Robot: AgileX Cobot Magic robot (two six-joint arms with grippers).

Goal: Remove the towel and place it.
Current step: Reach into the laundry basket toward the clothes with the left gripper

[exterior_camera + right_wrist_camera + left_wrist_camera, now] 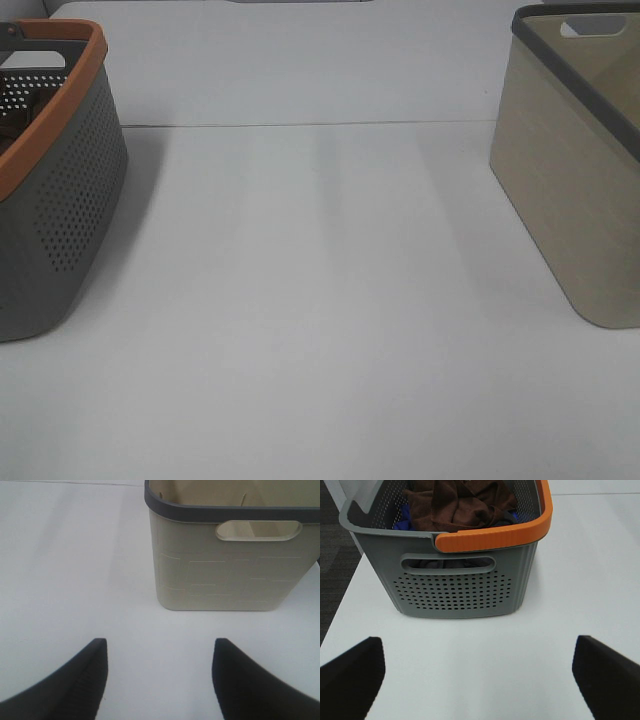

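Your white table (320, 330) carries a grey basket (75, 210) with an orange rim at the left and a beige basket (580, 190) with a dark rim at the right, well apart.

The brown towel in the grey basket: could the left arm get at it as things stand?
Probably yes. The towel lies uppermost in the grey basket, whose top is open. The left pincer stands wide open and empty, facing the basket. It would need to rise over the orange rim first.
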